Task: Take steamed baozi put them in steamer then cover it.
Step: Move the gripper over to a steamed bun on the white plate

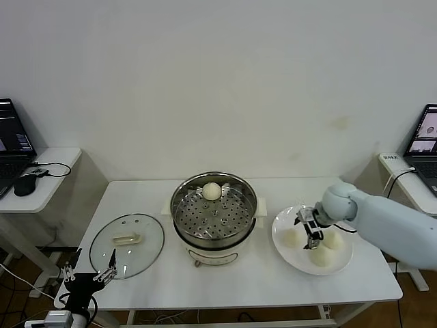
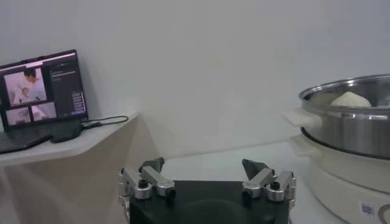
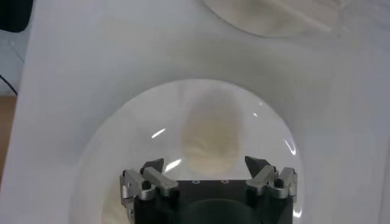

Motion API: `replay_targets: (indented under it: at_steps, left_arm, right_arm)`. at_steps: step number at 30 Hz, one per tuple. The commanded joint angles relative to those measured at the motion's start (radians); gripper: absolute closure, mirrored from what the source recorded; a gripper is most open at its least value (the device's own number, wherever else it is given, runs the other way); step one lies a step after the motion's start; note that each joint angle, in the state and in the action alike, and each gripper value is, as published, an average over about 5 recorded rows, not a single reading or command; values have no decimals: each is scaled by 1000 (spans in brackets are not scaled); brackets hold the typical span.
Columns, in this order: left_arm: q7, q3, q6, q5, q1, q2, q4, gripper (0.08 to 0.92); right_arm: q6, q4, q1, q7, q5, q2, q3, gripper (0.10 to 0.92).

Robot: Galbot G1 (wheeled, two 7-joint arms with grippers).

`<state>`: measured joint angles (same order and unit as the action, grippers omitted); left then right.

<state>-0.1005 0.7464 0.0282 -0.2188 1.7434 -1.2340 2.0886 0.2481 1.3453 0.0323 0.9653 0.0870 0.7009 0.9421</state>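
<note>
At the lower left of the head view the left gripper (image 1: 91, 275) is held well above the table top at the near edge of the white table (image 1: 246, 287), its fingers (image 2: 152, 165) spread apart and holding nothing; it points toward the cover (image 1: 127, 244), the glass lid lying flat on the table just beyond it with its cream bar handle up. In the left wrist view the steamer (image 2: 350, 122) rises at the right edge of the frame.

In the middle of the head view stands that steamer (image 1: 214, 213), its lid off and its perforated tray showing – one steamed baozi (image 1: 212, 190) rests at the far side of the tray, near the rim.

At centre right the right arm reaches in from the right edge of the frame, bent down at the wrist so that the right gripper (image 1: 311, 233) hangs over the white plate (image 1: 283, 247). Its fingers (image 3: 152, 167) are wide apart and grip nothing (a bun (image 3: 210, 137) lies on the plate between and beyond them in the right wrist view). Three baozi lie on the plate – one (image 1: 293, 238) just left of the gripper, one (image 1: 321, 255) nearer the camera, one (image 1: 334, 240) to its right.

Farthest off, laptops sit on side tables at both edges of the frame (image 1: 13, 140).
</note>
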Motion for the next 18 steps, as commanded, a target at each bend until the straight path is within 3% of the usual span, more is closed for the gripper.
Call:
replay_targets:
  at_steps: [1,8,18]
  left_arm:
    - [0,0,0,1,-4,1,-5,177]
    - [0,-1,-1,2,-8,2,-11,177]
    - [0,-1,-2,0,-6,-1,-6,177]
  right_arm:
    - [-5,-98,-68,-10,42,84,-48,202]
    - [1,-124,-85,-17,67,97,-68,220]
    - [5,-109,-80,0,67,88,-80,354]
